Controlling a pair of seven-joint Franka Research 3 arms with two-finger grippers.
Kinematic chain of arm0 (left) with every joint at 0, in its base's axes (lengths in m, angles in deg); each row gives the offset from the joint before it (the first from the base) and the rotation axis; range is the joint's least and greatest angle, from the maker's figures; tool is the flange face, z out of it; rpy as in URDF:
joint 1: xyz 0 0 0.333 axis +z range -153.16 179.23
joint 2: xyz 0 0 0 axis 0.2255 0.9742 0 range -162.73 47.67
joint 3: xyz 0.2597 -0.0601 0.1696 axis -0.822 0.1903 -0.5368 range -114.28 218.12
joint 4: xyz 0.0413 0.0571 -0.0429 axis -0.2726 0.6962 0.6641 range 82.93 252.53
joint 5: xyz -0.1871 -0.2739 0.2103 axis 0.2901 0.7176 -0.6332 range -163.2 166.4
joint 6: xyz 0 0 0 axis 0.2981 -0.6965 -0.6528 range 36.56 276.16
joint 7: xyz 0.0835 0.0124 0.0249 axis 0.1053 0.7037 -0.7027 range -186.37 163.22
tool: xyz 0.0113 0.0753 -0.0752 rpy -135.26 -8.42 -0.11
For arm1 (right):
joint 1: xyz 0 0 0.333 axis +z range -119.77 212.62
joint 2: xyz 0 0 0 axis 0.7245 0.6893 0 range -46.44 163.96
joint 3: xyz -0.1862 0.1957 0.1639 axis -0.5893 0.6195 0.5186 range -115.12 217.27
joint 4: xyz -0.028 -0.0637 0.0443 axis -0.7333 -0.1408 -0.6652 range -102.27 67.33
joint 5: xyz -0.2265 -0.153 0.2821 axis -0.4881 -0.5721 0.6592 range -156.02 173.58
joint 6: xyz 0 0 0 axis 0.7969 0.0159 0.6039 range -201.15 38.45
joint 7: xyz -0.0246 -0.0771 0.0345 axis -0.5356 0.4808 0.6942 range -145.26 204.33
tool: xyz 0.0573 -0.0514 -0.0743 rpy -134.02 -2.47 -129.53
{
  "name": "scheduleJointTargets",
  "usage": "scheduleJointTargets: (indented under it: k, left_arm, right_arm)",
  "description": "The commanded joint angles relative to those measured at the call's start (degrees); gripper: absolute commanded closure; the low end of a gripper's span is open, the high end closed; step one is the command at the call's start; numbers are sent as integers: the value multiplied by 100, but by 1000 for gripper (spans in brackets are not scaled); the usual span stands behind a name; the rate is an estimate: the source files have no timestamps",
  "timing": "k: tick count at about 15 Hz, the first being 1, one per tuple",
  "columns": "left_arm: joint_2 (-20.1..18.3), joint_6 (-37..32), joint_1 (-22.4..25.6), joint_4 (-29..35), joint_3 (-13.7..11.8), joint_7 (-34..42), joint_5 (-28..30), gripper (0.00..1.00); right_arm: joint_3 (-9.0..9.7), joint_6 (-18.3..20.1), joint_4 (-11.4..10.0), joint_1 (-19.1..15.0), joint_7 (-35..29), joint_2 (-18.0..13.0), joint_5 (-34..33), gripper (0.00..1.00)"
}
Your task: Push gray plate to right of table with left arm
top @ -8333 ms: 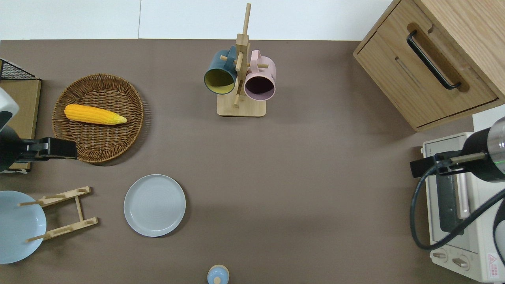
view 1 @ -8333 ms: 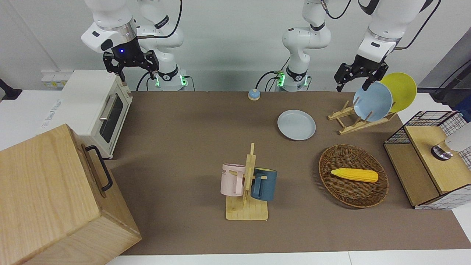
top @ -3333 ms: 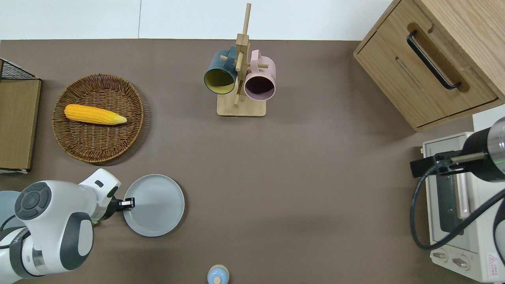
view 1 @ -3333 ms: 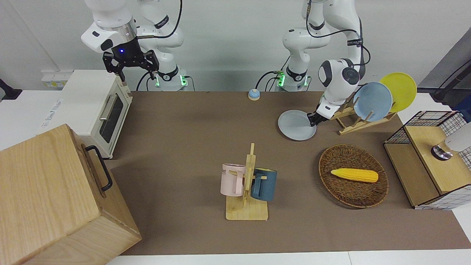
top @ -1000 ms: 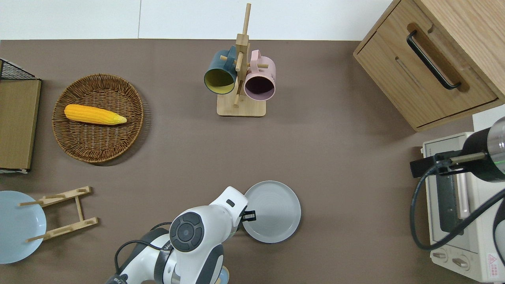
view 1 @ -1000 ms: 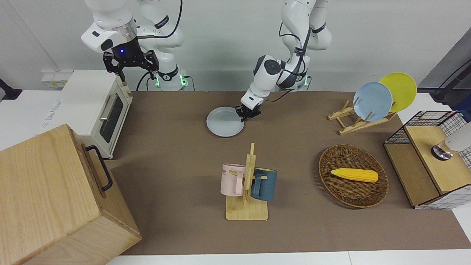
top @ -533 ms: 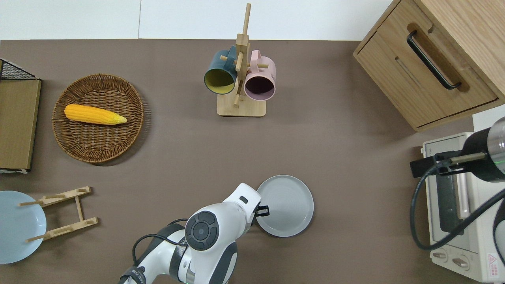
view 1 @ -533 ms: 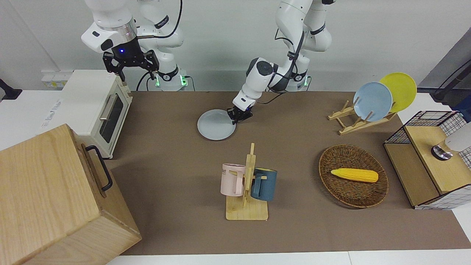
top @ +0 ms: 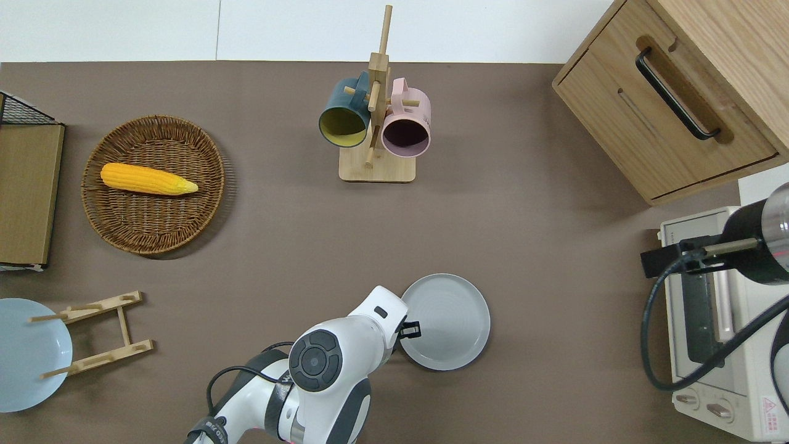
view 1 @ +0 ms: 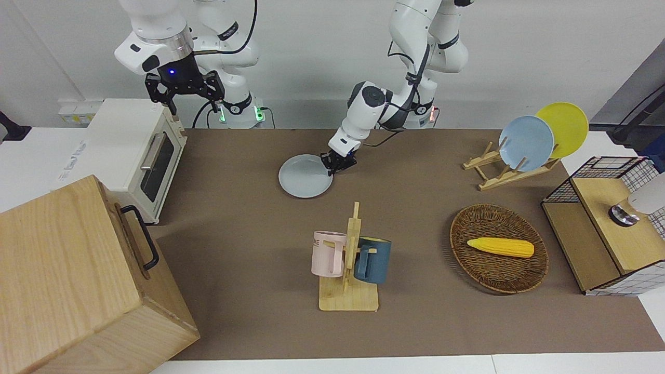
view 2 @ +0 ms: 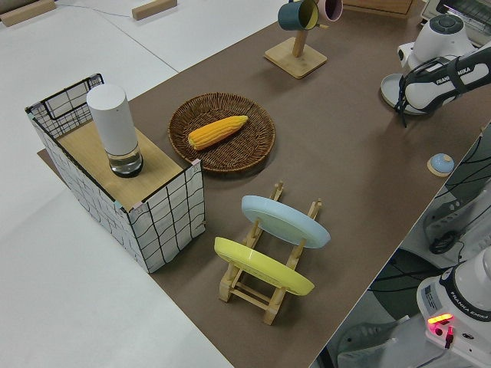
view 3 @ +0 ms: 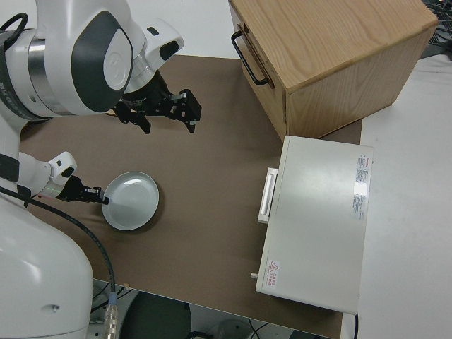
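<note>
The gray plate (top: 445, 322) (view 1: 305, 176) (view 3: 132, 201) lies flat on the brown table (top: 555, 246), near the middle of its length and on the robots' side. My left gripper (top: 412, 330) (view 1: 335, 165) (view 3: 99, 198) is low at the table, shut, with its tip touching the plate's rim on the side toward the left arm's end. Nothing is held between its fingers. The right arm is parked with its gripper (view 1: 184, 96) (view 3: 159, 116) open.
A wooden mug rack (top: 376, 123) with two mugs stands farther from the robots than the plate. Toward the right arm's end are a toaster oven (top: 715, 345) and a wooden cabinet (top: 678, 92). A corn basket (top: 154, 185) and a plate rack (view 1: 511, 166) sit toward the left arm's end.
Over the last seconds the left gripper slid the gray plate from beside the plate rack toward the right arm's end. In the last half second neither plate nor arm has moved.
</note>
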Motion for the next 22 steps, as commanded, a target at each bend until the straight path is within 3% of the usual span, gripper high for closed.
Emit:
scheduleJointTargets:
  k: [1, 17, 18, 20, 21, 22]
  left_arm:
    - [1536, 468, -1368, -1273, -738, -511, 253, 1000]
    - [1431, 346, -1289, -1221, -808, -432, 235, 999]
    - [1370, 241, -1280, -1221, -808, -432, 235, 804]
    - [1255, 65, -1219, -1212, -808, -432, 235, 506]
    - [1194, -23, -1210, -1203, -808, -432, 235, 285]
    - [1115, -93, -1184, -1203, -808, -432, 235, 163]
  right_arm:
    - [109, 81, 2, -135, 46, -53, -48, 5]
    - [109, 81, 2, -135, 46, -53, -48, 5]
    - [109, 81, 2, -135, 46, -53, -48, 5]
    - [109, 81, 2, -135, 46, -53, -48, 5]
    - [109, 81, 2, -135, 46, -53, -48, 5]
    - [109, 81, 2, -135, 46, -53, -48, 5]
